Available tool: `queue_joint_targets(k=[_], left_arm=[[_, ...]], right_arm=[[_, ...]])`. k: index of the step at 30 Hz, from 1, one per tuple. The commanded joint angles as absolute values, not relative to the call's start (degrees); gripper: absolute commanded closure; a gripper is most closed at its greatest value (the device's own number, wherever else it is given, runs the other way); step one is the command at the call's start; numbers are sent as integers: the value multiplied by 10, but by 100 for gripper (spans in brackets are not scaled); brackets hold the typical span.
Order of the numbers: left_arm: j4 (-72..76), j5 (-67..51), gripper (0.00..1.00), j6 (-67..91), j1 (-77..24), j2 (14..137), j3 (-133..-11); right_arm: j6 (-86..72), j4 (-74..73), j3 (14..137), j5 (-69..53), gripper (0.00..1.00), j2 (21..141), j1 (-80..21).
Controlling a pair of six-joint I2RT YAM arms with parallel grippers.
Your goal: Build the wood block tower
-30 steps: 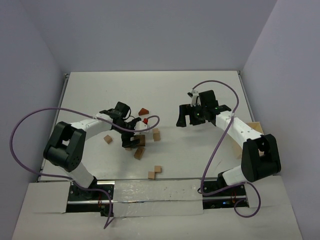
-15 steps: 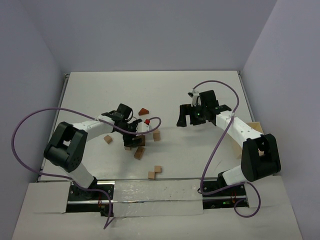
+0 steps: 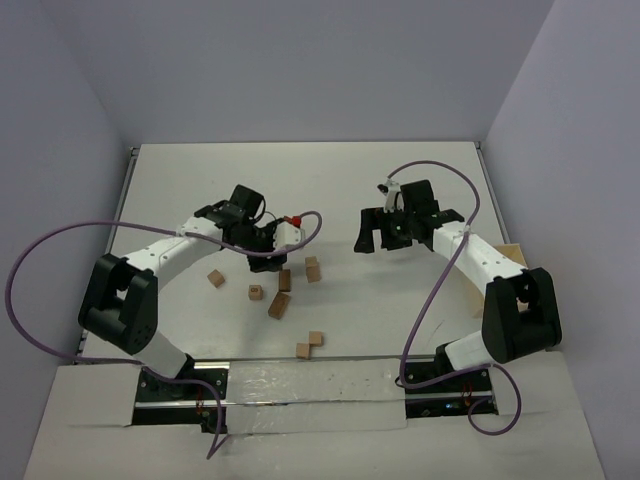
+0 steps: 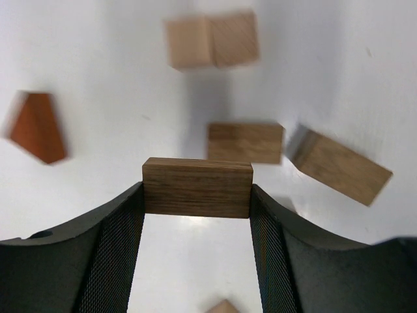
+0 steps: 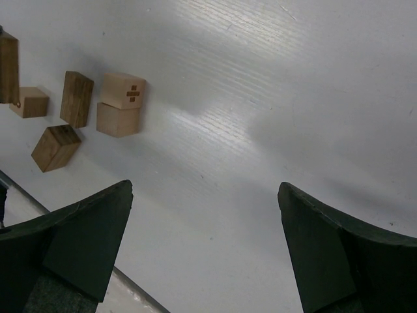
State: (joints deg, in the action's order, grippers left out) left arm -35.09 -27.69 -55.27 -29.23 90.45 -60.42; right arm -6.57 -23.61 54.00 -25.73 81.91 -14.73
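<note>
No tower is in view; the wooden blocks lie loose on the white table. My left gripper [image 3: 267, 258] [image 4: 197, 195] is shut on a dark brown brick [image 4: 197, 188], held crosswise at the fingertips above the table. Under it lie two tan bricks [image 4: 245, 143] [image 4: 339, 166], a pair of pale cubes [image 4: 212, 41] and a reddish-brown wedge [image 4: 38, 127]. From above I see bricks [image 3: 285, 280] [image 3: 279, 306] and cubes [image 3: 313, 268] [image 3: 256, 292] just below that gripper. My right gripper [image 3: 378, 240] [image 5: 205, 188] is open, with only bare table between its fingers.
A lone cube [image 3: 216, 278] lies left of the pile, and a joined pair of cubes [image 3: 309, 345] sits near the front rail. A pale wooden tray [image 3: 512, 255] pokes out behind the right arm. Grey walls close the table on three sides.
The left gripper has closed on the dark brick and drawn back from the pile toward the far side, uncovering a small cube. The right arm has not moved.
</note>
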Motion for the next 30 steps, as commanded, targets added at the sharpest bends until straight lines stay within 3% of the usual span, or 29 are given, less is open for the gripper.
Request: queue_joint_targets(k=[1, 5, 12, 30], left_arm=[[-377, -317, 66, -478, -302, 900, -685], [-351, -285, 72, -420, -322, 923, -719], [-350, -253, 75, -374, -351, 972, -749], [-268, -248, 62, -336, -394, 1015, -729]], right_arm=[[-67, -238, 559, -266, 0, 804, -136], [-63, -258, 580, -262, 0, 812, -124], [-60, -283, 615, -267, 0, 831, -95], [-63, -288, 621, -301, 0, 837, -57]])
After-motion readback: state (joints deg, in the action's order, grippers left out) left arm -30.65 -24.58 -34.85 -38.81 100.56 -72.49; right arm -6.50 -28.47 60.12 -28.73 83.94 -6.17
